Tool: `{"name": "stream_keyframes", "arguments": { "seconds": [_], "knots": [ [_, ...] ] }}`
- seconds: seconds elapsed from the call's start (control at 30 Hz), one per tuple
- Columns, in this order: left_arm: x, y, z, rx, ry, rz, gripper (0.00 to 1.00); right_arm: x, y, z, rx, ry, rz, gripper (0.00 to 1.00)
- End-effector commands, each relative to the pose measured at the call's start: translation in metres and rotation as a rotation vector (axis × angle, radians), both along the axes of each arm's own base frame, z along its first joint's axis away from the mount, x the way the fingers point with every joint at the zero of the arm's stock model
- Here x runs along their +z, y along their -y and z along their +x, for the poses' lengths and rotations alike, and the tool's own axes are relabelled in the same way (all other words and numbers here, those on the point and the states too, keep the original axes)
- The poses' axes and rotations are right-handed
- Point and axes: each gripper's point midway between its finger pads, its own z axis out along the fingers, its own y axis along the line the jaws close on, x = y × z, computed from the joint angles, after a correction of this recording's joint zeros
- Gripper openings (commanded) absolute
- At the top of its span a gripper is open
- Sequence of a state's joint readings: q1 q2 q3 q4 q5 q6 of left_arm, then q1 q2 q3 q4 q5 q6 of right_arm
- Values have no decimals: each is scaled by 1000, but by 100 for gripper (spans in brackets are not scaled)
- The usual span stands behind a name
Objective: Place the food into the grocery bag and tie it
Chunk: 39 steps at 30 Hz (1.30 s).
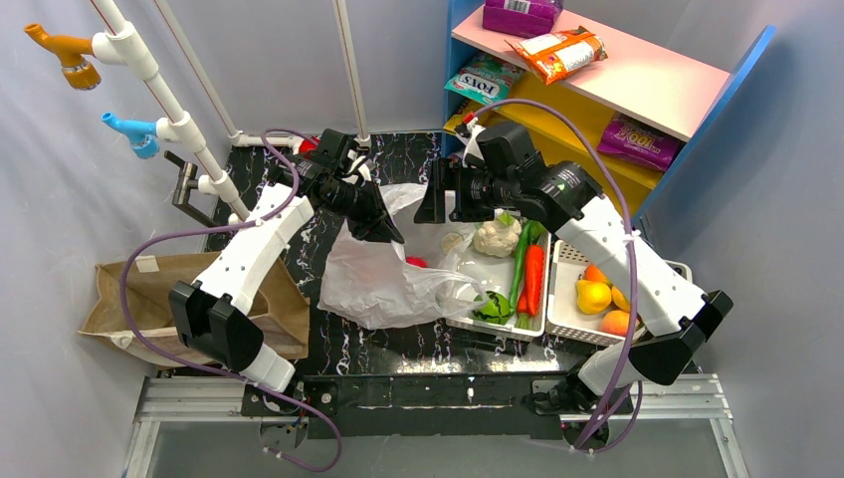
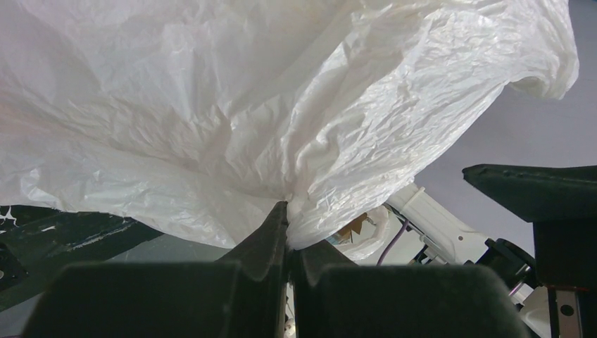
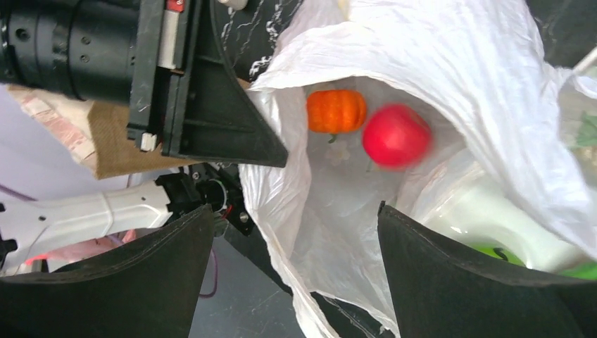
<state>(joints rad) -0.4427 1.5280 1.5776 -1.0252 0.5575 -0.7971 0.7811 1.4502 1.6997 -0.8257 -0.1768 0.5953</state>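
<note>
The grocery bag (image 1: 383, 284) lies crumpled and white on the dark table, its near-left rim lifted. My left gripper (image 1: 381, 229) is shut on a pinch of that rim (image 2: 290, 210), and the plastic (image 2: 281, 105) fills the left wrist view. The right wrist view looks into the open mouth of the bag (image 3: 331, 211). On its bottom lies an orange pumpkin (image 3: 336, 110), and a red apple (image 3: 396, 135) is still falling in. From above, a red spot (image 1: 416, 262) shows in the open mouth. My right gripper (image 1: 434, 205) (image 3: 296, 232) hangs open over the mouth, holding nothing.
A white tray (image 1: 468, 324) right of the bag holds cauliflower (image 1: 496, 237), a carrot (image 1: 534, 279) and greens. A basket (image 1: 565, 261) further right holds yellow and orange fruit. A brown paper bag (image 1: 149, 294) lies at the left. A shelf (image 1: 637, 85) with snack packets stands at the back right.
</note>
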Motion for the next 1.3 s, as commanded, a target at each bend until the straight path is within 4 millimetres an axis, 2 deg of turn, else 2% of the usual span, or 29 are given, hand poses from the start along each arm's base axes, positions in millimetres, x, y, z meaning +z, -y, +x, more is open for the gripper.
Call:
{"name": "stream_keyframes", "arguments": {
  "seconds": [0.0, 0.23, 0.33, 0.43, 0.6, 0.73, 0.87, 1.03, 1.17, 1.27],
  "knots": [
    [18, 3, -5, -11, 27, -34, 0, 6, 10, 9, -61, 25, -47, 92],
    [20, 3, -4, -9, 31, -36, 0, 11, 7, 8, -50, 28, -29, 93],
    [18, 2, -5, -9, 28, -34, 0, 9, 16, 9, -73, 34, -67, 93],
    [17, 3, -5, -7, 26, -37, 0, 4, 35, 8, -116, 43, -133, 93],
    [17, 3, -5, -7, 26, -43, 0, -20, 91, 5, -248, 50, -334, 94],
    [15, 4, -4, -10, 25, -44, 0, -45, 147, -1, -377, 29, -517, 94],
    [15, 6, -3, -15, 19, -50, 0, -59, 200, -11, -519, 1, -642, 94],
    [13, 8, -2, -21, 10, -53, 0, -72, 252, -19, -656, -38, -713, 95],
    [13, 10, 0, -26, 7, -61, 0, -83, 283, -20, -737, -91, -731, 96],
    [14, 13, 5, -30, 9, -63, 0, -106, 316, -20, -862, -188, -723, 97]
  ]
}}
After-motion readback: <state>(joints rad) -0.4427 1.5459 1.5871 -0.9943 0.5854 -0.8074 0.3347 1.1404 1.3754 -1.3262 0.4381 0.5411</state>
